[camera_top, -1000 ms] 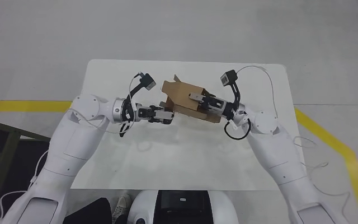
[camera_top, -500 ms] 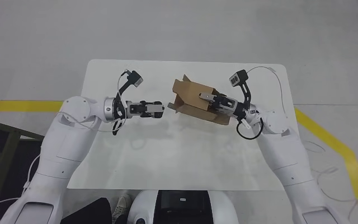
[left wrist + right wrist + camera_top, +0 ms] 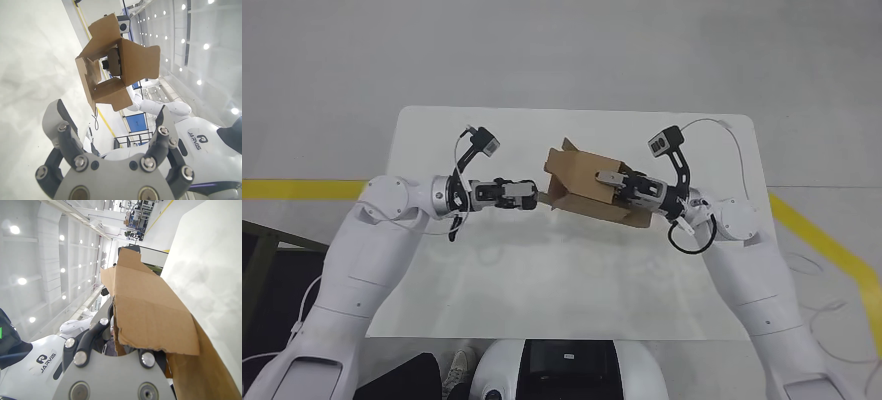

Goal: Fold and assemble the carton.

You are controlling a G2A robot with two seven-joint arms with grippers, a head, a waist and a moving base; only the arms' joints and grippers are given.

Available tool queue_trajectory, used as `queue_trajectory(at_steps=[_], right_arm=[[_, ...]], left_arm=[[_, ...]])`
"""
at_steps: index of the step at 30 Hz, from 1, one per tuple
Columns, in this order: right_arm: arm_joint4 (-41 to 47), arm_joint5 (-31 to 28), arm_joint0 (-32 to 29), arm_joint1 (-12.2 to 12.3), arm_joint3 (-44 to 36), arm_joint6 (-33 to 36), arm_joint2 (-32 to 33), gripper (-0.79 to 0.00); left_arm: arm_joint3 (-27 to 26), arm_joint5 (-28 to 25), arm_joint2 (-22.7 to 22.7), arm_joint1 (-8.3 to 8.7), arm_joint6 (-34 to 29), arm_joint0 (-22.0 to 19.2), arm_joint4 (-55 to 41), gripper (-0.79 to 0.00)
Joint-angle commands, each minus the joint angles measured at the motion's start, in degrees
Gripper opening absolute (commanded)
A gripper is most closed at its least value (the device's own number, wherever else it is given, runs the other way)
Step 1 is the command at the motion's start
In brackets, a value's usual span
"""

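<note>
Carton (image 3: pixel 582 188) between left pincer (image 3: pixel 533 192) and right pincer (image 3: pixel 608 182), over table (image 3: pixel 442 285).

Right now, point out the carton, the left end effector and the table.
carton (image 3: pixel 577 178): top view, on its upper brown panel.
left end effector (image 3: pixel 110 103): left wrist view, midway between its fingertips.
table (image 3: pixel 542 290): top view, on bare white surface.

The right jaws clamp a ragged-edged panel of the brown carton (image 3: pixel 151 306), with the white table (image 3: pixel 208 256) behind it.
</note>
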Motion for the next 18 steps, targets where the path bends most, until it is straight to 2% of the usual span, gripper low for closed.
queue_trajectory(at_steps=[1,7,18], right_arm=[[0.28,-0.36,0.06,-0.11,0.16,-0.11,-0.38,-0.785],[0.88,-0.83,0.5,-0.45,1.03,-0.04,-1.72,-0.785],[1.46,-0.93,1.66,-1.11,2.2,0.56,-4.25,-0.785]], left_arm=[[0.57,-0.47,0.67,-0.26,-0.83,-0.35,-1.81,0.0],[2.86,-2.32,1.56,-0.9,-2.5,-1.53,-6.11,0.0],[3.09,-3.4,1.5,-1.39,-5.76,-2.03,-11.23,0.0]])
